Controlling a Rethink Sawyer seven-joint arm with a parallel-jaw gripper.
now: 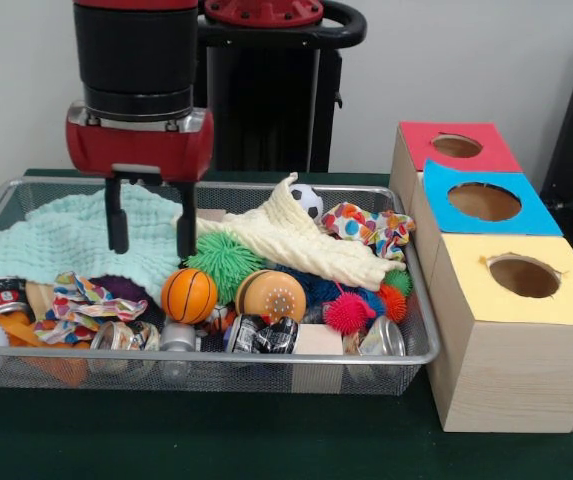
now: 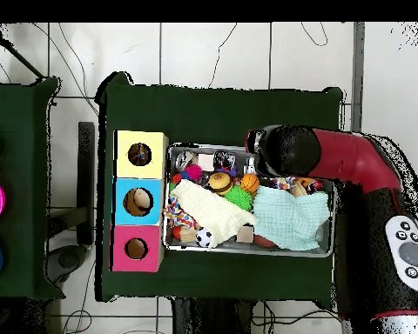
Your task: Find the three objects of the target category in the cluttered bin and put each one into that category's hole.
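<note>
The gripper [image 1: 151, 232] was held open and empty above the bin's front edge. If lowered, the rim could be hit instead of the basketball [image 1: 188, 295], judging by its closeness.

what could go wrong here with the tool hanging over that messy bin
The open tool hangs well above the bin's front edge; coming down, it may hit the rim rather than a target. The basketball and other balls lie packed together and could roll from a grasp. The cream cloth may hide objects beneath.

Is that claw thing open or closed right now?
Open. The claw hangs with its two black fingers apart and nothing between them, above the bin's front edge.
</note>
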